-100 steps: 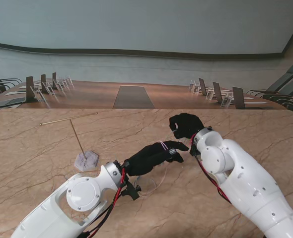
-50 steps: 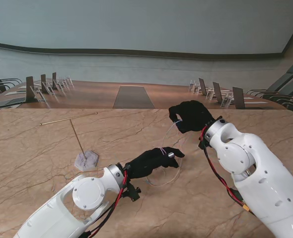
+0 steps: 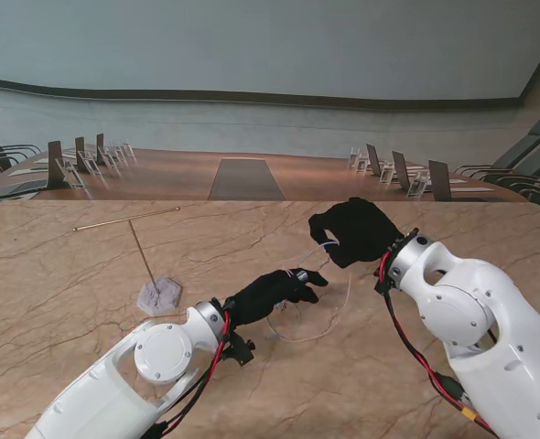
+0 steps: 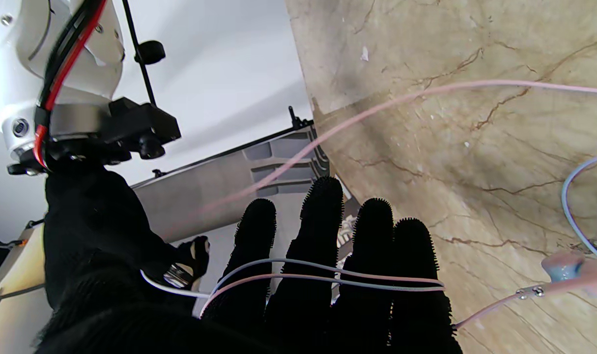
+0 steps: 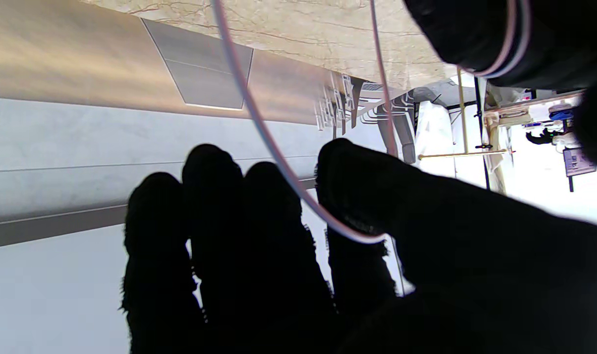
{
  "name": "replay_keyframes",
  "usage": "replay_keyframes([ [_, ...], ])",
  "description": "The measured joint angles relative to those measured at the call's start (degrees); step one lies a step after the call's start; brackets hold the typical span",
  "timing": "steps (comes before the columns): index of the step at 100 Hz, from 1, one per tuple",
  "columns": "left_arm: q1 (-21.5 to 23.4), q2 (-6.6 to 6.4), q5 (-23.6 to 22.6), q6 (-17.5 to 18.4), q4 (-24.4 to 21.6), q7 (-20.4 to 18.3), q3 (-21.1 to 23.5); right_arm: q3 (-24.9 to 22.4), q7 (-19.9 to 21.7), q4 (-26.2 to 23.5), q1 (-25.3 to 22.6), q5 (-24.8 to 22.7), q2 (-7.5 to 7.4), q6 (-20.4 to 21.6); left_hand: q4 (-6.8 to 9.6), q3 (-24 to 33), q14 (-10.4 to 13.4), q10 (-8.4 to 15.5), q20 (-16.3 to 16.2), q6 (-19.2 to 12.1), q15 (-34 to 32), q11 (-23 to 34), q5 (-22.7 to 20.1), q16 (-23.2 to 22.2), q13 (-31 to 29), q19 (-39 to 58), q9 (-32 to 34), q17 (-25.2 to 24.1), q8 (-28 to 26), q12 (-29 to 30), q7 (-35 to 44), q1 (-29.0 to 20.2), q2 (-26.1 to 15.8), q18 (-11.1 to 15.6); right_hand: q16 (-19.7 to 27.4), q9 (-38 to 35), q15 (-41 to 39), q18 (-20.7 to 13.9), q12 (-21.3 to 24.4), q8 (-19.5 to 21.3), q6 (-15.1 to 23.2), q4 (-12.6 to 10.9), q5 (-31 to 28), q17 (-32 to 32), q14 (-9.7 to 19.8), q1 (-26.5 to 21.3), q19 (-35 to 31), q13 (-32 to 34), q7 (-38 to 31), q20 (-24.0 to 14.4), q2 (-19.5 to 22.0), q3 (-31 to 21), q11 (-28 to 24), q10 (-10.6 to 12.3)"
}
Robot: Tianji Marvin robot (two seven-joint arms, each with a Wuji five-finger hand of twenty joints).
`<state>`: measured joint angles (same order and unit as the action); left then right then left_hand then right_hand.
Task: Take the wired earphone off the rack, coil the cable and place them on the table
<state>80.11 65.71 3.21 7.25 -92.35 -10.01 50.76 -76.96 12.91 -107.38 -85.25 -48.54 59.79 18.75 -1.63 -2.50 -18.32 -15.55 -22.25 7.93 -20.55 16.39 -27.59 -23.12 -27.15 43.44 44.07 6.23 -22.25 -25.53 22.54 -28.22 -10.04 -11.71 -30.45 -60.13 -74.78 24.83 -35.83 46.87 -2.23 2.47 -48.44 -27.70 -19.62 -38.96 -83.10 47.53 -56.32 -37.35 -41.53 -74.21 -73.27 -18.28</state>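
Note:
The earphone cable (image 3: 318, 331) is thin, pale pink and blue. A slack loop of it hangs down to the table between my hands. My left hand (image 3: 268, 291) lies flat with its fingers (image 4: 323, 231) straight, and two turns of the cable (image 4: 327, 278) are wrapped across them. One earbud (image 4: 559, 265) dangles beside that hand. My right hand (image 3: 352, 231) is farther off and to the right, with thumb and forefinger pinched on the cable (image 5: 357, 237). The gold T-shaped rack (image 3: 145, 249) stands bare at the left on its pale base (image 3: 158, 295).
The marble table (image 3: 69, 274) spreads on all sides of my hands. Its far edge meets a brown conference table with a grey inlay (image 3: 244, 178) and rows of chairs (image 3: 78, 155).
My right arm has lifted, drawing the pinched cable with it. My left hand has drawn back a little towards me, and the slack loop has dropped lower.

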Motion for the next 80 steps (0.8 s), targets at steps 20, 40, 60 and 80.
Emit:
replay_keyframes([
  [20, -0.37, 0.27, 0.04, -0.63, 0.87, 0.56, 0.01, -1.23, 1.24, -3.08, -2.5, 0.68, -0.26, 1.85, 0.0, 0.03, -0.22, -0.88, 0.0, 1.07, 0.58, -1.22, -1.05, -0.08, 0.18, -0.11, 0.0, -0.42, 0.09, 0.0, -1.45, 2.52, -0.58, -0.22, 0.04, -2.7, 0.68, 1.66, -0.79, 0.0, 0.0, -1.17, -1.21, -2.89, -0.35, 0.08, -0.01, 2.79, 0.74, 0.03, -1.59, -0.66, 1.02, 0.32],
  [40, -1.43, 0.71, 0.01, -0.71, 2.0, 1.81, -0.21, -2.44, 4.01, -7.6, -5.64, 1.43, -0.58, 2.14, 0.0, 0.03, -0.26, -0.9, 0.0, 1.39, 0.86, -1.87, -1.05, -0.08, 1.55, -0.65, -0.13, -1.09, 0.1, 0.0, -2.44, 2.69, -0.58, -0.23, 0.06, -5.93, 1.42, 4.92, -2.18, 0.0, -0.06, -1.76, -2.56, -7.3, -1.34, 0.08, -0.23, 6.85, 1.8, 0.32, -2.94, -1.12, 2.7, 0.4],
  [60, -2.57, 1.33, 0.36, 0.34, 3.14, 2.99, 0.0, -3.92, 5.05, -10.68, -9.13, 1.7, -0.69, 2.62, 0.0, 0.04, -0.26, -0.91, 0.0, 2.24, 0.92, -1.93, -1.36, -0.08, 1.76, -0.68, -0.44, -1.32, 1.53, 0.03, -3.71, 2.69, -0.58, -0.21, 0.06, -8.17, 2.05, 6.92, -2.86, -0.02, -1.17, -3.57, -4.73, -9.65, -1.98, 0.08, -0.45, 9.48, 3.27, 0.71, -5.39, -2.29, 3.83, 0.41],
  [80, -3.46, 1.62, 0.43, 1.62, 3.69, 3.33, 1.37, -4.15, 6.04, -12.34, -12.1, 1.47, -0.99, 1.96, 0.0, 0.04, -0.26, -1.35, 0.0, 2.32, 0.92, -2.51, -1.43, -0.08, 1.83, -0.7, -0.46, -1.33, 1.56, 0.95, -3.72, 2.69, -0.58, -0.01, 0.06, -8.18, 2.06, 7.27, -3.03, -0.02, -1.48, -3.6, -4.77, -9.81, -2.17, 0.08, -0.48, 9.51, 3.27, 0.71, -5.4, -2.44, 3.99, 0.41],
])
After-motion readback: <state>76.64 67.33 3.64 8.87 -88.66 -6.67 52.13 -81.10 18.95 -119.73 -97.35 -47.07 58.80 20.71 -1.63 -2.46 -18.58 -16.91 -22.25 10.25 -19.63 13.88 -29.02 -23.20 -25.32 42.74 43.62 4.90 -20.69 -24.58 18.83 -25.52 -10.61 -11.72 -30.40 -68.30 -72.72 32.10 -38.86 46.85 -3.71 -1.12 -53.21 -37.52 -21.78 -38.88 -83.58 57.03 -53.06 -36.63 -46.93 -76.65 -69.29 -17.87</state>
